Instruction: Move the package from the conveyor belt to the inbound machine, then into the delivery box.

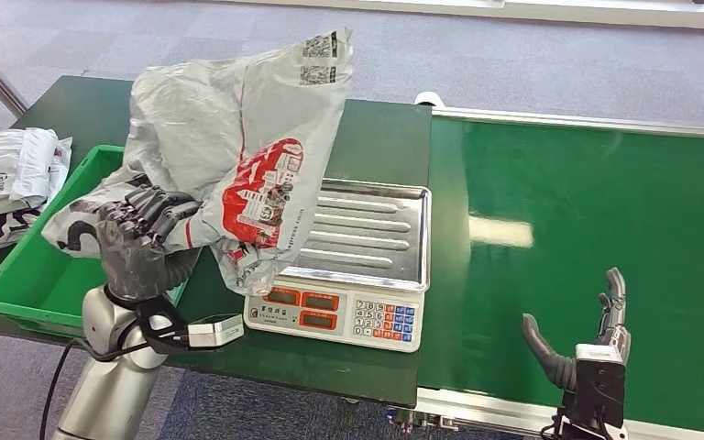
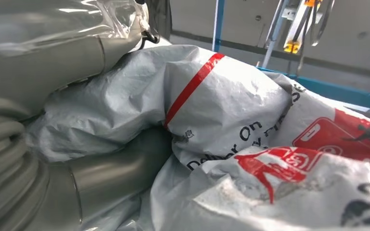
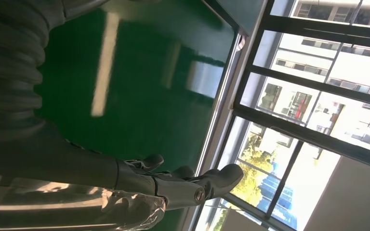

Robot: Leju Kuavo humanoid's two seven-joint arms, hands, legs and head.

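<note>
package (image 1: pixel 238 137) hangs up high in the left middle of the frame, held tight in the left hand (image 1: pixel 137 234), between the green box (image 1: pixel 18 284) and scale (image 1: pixel 367 238); right hand (image 1: pixel 587 330) open, holding nothing.

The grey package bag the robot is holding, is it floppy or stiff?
Probably floppy: the package crumples and folds around the left hand. Its plastic looks shiny, so perhaps slippery. It seems light, since one hand holds it up.
</note>
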